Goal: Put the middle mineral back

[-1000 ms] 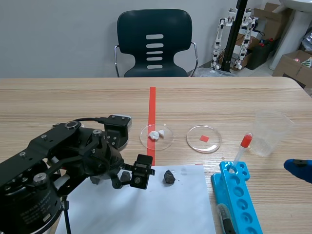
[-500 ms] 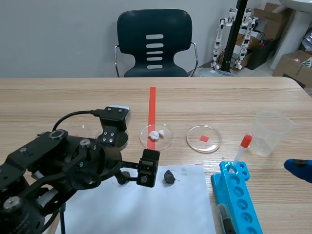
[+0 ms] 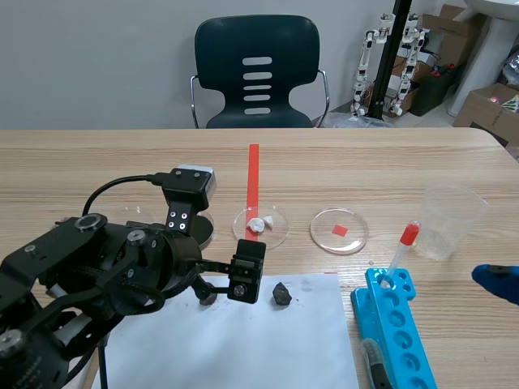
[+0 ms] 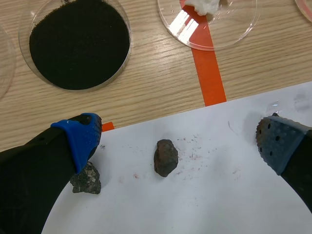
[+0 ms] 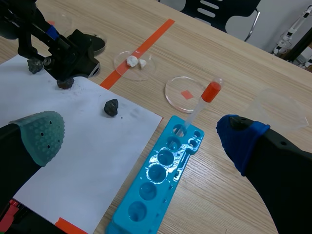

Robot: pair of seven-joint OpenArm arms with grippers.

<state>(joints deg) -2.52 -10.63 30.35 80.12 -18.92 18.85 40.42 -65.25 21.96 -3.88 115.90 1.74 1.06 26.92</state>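
Swinging over the white paper sheet (image 4: 219, 204) in the last 1 s, L gripper (image 4: 176, 141) gapes wide, empty, astride the dark lumpy middle mineral (image 4: 165, 157) on it. Prob. released; mineral put back.

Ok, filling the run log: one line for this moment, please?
left gripper: jaws open astride middle mineral | mineral: lying on white paper | right gripper: jaws open, holding nothing

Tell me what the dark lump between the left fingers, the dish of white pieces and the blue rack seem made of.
Dark lump: natural stone, matte and rough, leaving crumbs on the paper. Dish: clear plastic or glass, glossy; which one the look leaves open. Blue rack: moulded plastic, likely, with shiny highlights around its wells.
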